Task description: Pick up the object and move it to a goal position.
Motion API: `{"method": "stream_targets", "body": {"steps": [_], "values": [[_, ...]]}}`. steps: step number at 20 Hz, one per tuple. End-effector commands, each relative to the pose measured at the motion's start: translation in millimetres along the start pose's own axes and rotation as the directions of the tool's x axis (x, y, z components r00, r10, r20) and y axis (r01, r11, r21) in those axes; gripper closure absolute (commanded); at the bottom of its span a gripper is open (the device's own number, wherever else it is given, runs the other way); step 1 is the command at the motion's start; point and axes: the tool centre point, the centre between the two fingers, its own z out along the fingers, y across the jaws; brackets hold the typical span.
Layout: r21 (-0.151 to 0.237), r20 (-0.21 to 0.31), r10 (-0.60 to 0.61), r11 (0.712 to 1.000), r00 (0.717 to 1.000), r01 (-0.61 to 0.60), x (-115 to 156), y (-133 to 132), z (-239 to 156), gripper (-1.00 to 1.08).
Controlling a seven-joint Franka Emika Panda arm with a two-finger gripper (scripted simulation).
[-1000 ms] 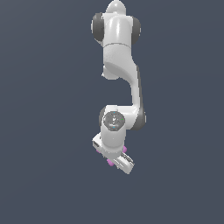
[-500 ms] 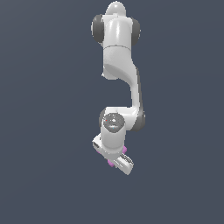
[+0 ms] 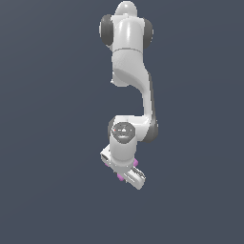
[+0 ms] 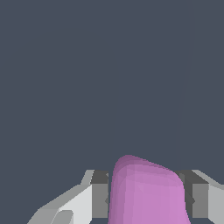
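The fingers [image 4: 99, 194] stood on either side of the pink-purple block [image 4: 146, 194], their grey inner pads pressed against its two flanks; the gripper [image 4: 146, 197] was closed on the block and gripped it. In the wrist view the block filled the gap between the fingers, and its rounded end projected past the fingertips. In the exterior view only small pink portions of the block [image 3: 119, 177] showed at the edges of the white gripper [image 3: 125, 171], which was wider than the block. The gripper hung tilted below the wrist joint of the Panda arm [image 3: 128, 71]. The arm reached downward against a plain dark blue-grey background [image 3: 47, 119].
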Motion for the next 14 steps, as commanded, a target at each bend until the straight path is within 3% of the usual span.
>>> {"method": "stream_targets", "body": {"steps": [1, 14], "values": [[0.0, -0.001, 0.0, 1.0, 1.0, 0.0, 0, 2, -4, 1.08], [0.001, -0.001, 0.001, 1.0, 1.0, -0.001, -6, 29, -65, 1.08]]}}
